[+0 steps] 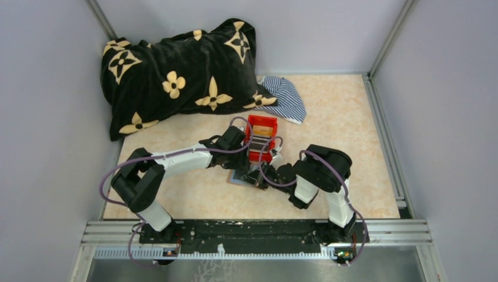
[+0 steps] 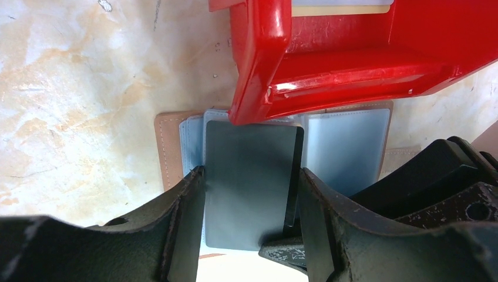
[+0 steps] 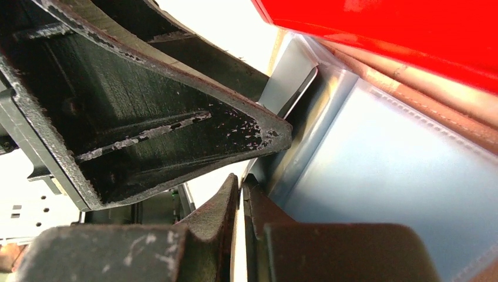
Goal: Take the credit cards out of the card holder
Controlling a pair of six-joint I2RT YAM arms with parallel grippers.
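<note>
The card holder [image 1: 238, 178] lies open on the table just in front of a red bin [image 1: 261, 122]. The left wrist view shows its brown border [image 2: 167, 147] and grey-blue pockets. My left gripper [image 1: 255, 150] [image 2: 251, 173] holds a grey card [image 2: 249, 176], gripping its two long edges above the pockets. My right gripper [image 1: 258, 176] [image 3: 241, 182] is shut on a thin edge of the grey card. The grey card's corner [image 3: 288, 76] shows beside the left finger. An orange-tan card [image 1: 262, 130] lies in the bin.
The red bin [image 2: 258, 59] [image 3: 411, 29] overhangs the card holder's far edge, close to both grippers. A black blanket with tan flowers [image 1: 176, 70] and a striped cloth [image 1: 285, 97] lie at the back. Grey walls enclose the table.
</note>
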